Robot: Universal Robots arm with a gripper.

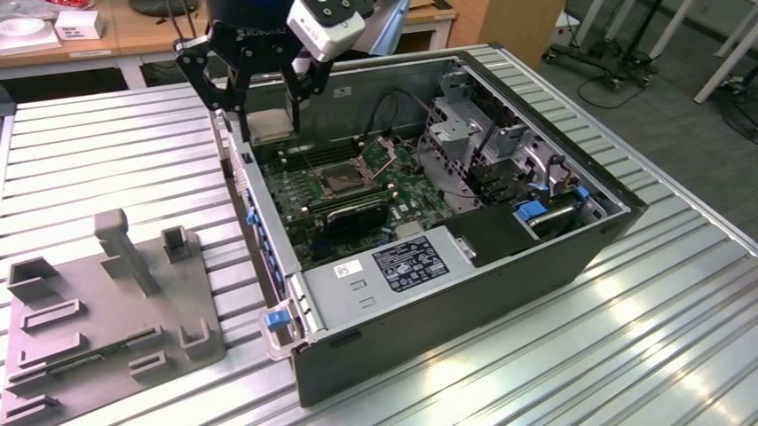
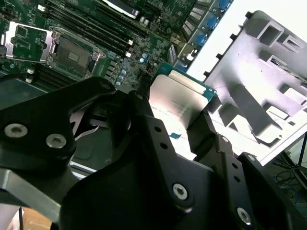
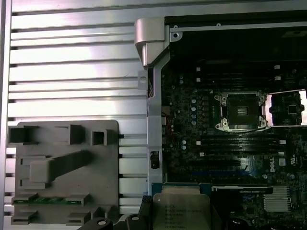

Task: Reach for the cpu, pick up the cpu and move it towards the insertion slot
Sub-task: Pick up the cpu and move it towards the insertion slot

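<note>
Broadly, largest to smallest:
Counter (image 1: pixel 106 151): a ribbed metal surface on which the case and the tray are carried.
Computer case (image 1: pixel 498 293): laid open on its side, so that the green circuit board (image 1: pixel 296 191) is exposed inside.
Grey plastic tray (image 1: pixel 106 311): set on the counter at the exterior view's left of the case, well apart from the chip.
Gripper (image 1: pixel 263 89): held above the case's edge, near the far corner in the exterior view; its fingers (image 2: pixel 153 129) are clamped on the cpu.
Insertion slot (image 1: pixel 335 181): a silver-framed socket with a dark centre, seen on the board in both wrist views (image 3: pixel 241 111); nothing is seated in it.
Cpu (image 1: pixel 268 125): gripped at opposite edges and lifted clear of tray and board, near the slot but apart from it, with its metal top seen in both wrist views (image 2: pixel 180 103).
</note>
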